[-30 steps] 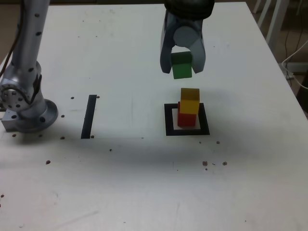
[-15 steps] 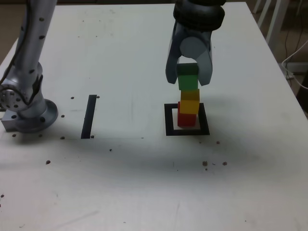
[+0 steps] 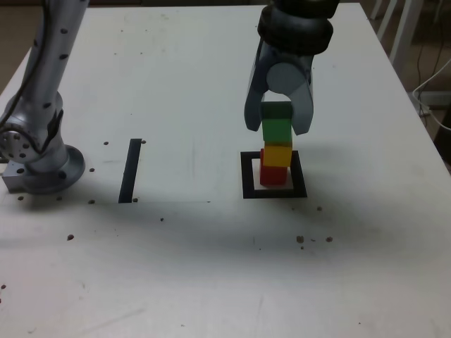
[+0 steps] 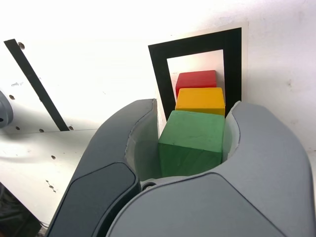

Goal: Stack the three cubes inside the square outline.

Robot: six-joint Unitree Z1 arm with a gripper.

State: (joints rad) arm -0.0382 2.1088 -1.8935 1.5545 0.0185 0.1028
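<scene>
Green matte cube (image 3: 277,127) sits clamped in my grey gripper (image 3: 277,121); I'd square it over the yellow cube (image 3: 277,154) before letting go.

Three cubes (image 3: 276,129), one square outline (image 3: 246,176), one tape strip (image 3: 130,170).

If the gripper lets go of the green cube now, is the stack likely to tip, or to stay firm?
Probably firm: the green cube sits squarely over the yellow cube and red cube, all flat-faced. A sideways nudge could still topple it, since the column is narrow. The matte faces look unlikely to slide.
</scene>
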